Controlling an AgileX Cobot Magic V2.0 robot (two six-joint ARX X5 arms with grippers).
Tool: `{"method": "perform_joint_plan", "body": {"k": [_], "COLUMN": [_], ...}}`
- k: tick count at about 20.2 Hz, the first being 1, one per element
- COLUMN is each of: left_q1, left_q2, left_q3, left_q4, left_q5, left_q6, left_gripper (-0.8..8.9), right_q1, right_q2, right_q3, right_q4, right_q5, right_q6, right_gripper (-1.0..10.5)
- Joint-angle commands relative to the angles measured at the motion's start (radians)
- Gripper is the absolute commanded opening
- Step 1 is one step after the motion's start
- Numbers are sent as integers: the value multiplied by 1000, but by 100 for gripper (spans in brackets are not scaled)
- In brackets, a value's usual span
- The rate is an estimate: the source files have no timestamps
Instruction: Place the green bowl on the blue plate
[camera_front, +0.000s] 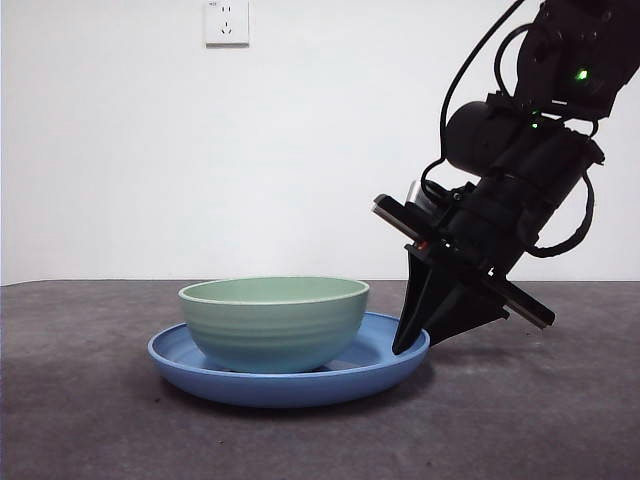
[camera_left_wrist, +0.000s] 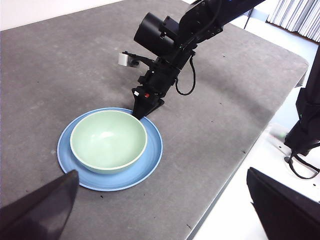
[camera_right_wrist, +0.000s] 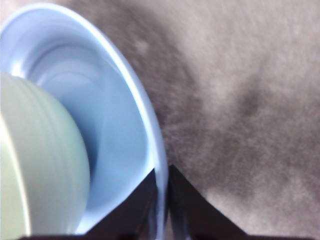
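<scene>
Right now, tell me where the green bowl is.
The green bowl sits upright on the blue plate, in the front view's lower centre. The right gripper pinches the plate's rim just beside it, not touching the bowl.

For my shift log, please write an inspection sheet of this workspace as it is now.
Surface: dark grey table, bare where visible.
Job's things: green bowl sits upright inside the blue plate, off-centre.
Clutter: nothing seen.
Hands: right hand closed on the blue plate's rim, one jaw inside and one outside, beside the bowl without touching it; left hand open, raised clear of the dishes, holding nothing.
Cables: black cables loop along the right arm, above the table.
Surroundings: white wall with a socket; window blinds beyond the table edge.
</scene>
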Motion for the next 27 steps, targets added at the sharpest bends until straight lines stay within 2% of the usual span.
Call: {"method": "perform_joint_plan", "body": {"k": [1,2,6,10,13,14,19,22,27], "left_q1": [-4,-4,-4,-4,-4,-4,-4,-4,-4], "left_q2": [4,4,4,4,4,4,4,4,4], "left_q3": [10,10,10,10,10,10,10,10,10], "left_q4": [12,12,12,11,12,12,12,12,12], "left_q5": [2,2,2,2,2,2,2,2,2], "left_q6": [1,1,0,1,1,1,1,1,0], "left_gripper": [626,626,626,626,626,626,626,626,626], "right_q1": [8,8,10,2,0,0,2,2,12], "right_q2": [16,16,13,-66,-212,-269,-588,-735,-931], "right_q3": [18,18,18,18,18,18,18,18,18], "right_q4": [16,21,22,19,-9,-30,-254,-401,-634], "right_q5": [0,0,-1,0,52,69,103,120,202], "right_q6": [-12,-12,-14,-14,-21,-29,-100,-140,-208], "right_gripper": [11,23,217,222,232,274,445,468,545]}}
